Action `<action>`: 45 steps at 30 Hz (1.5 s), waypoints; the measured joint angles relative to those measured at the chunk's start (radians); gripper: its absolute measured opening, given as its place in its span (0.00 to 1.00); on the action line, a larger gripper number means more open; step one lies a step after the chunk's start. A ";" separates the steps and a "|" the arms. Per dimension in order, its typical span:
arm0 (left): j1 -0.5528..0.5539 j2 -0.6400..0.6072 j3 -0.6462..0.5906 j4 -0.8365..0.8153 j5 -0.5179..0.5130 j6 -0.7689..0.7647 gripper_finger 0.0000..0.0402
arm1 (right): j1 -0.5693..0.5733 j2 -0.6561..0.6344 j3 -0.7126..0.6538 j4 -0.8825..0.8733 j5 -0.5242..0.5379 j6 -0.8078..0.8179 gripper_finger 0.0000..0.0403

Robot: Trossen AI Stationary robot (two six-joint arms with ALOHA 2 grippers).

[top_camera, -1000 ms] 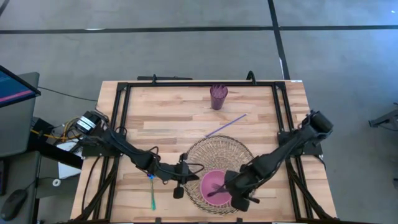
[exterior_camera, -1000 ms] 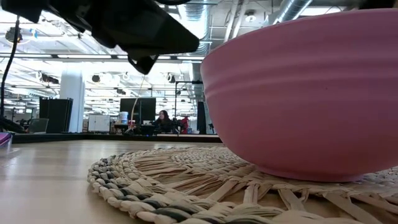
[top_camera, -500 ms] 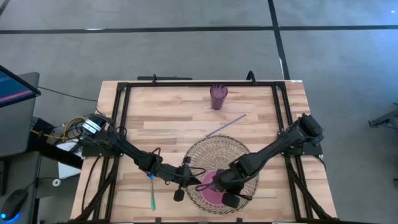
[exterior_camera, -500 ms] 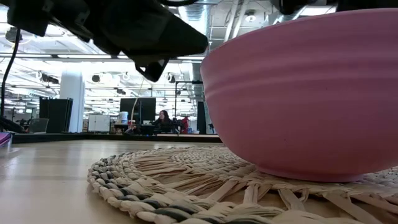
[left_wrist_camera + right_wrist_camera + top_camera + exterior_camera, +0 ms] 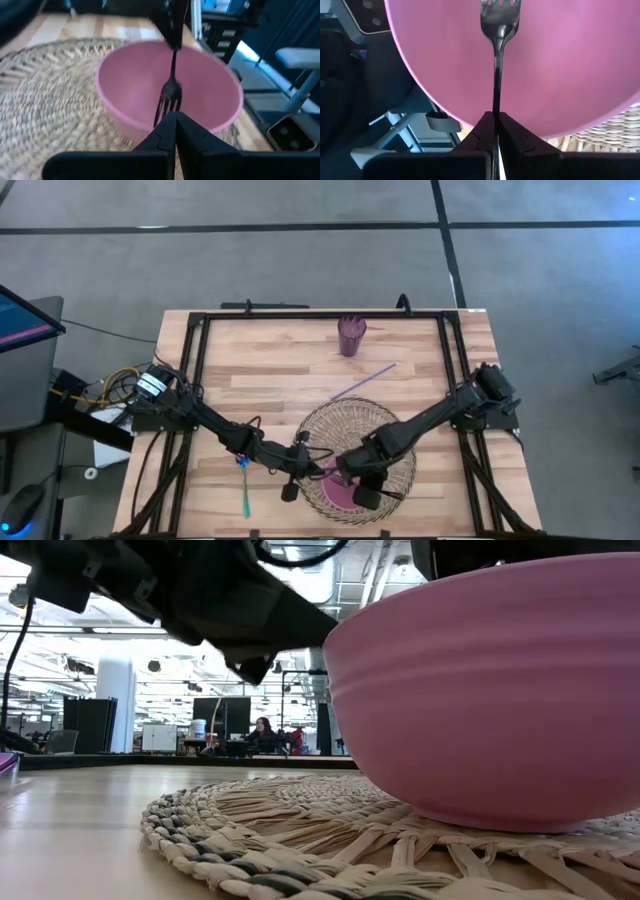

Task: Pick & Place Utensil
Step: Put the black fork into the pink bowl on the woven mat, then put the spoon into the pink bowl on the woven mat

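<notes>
A dark metal fork point(image 5: 500, 20) sticks out past the shut fingers of my right gripper point(image 5: 495, 116), over the pink bowl point(image 5: 340, 490). In the left wrist view the fork point(image 5: 170, 92) hangs tines down into the bowl point(image 5: 130, 85). The bowl sits on a round woven mat point(image 5: 370, 425). My left gripper point(image 5: 305, 468) is shut and empty at the bowl's left rim; its fingertips point(image 5: 172, 120) are just short of the tines. A purple cup point(image 5: 351, 335) stands near the far edge. My right gripper pinches the fork's handle point(image 5: 496, 107) between its two fingers, which lie along the handle. It comes from above, slanting down from the table's right. The fork hangs tines down inside the bowl; whether the tines touch the bowl I cannot tell.
A thin purple straw point(image 5: 362, 383) lies on the table beyond the mat. A green and blue utensil point(image 5: 243, 495) lies near the front edge on the left. A black frame point(image 5: 320, 314) borders the table. Bare wood lies left of the cup. A person sits far behind the table point(image 5: 263, 732).
My right gripper has moved toward the table's left across the bowl, bringing the fork with it. My left gripper has stayed about where it was, at the bowl's left rim.
</notes>
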State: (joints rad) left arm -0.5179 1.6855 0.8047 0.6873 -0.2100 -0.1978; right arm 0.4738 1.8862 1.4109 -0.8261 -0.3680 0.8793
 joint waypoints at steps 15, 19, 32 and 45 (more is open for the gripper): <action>0.000 0.085 -0.001 0.128 0.021 0.043 0.03 | -0.025 0.000 0.000 0.000 -0.002 -0.026 0.01; 0.000 0.084 -0.001 0.130 0.021 0.044 0.08 | -0.025 0.000 0.000 0.000 -0.002 -0.026 0.01; 0.002 0.084 -0.001 0.130 0.023 0.044 0.20 | -0.024 0.000 0.000 0.000 -0.001 -0.052 0.08; 0.003 0.084 0.000 0.129 0.023 0.044 0.19 | -0.025 -0.001 0.000 0.002 0.002 -0.059 0.12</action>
State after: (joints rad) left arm -0.5148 1.7691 0.8043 0.8162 -0.1871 -0.1539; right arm 0.4488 1.8851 1.4109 -0.8242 -0.3660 0.8200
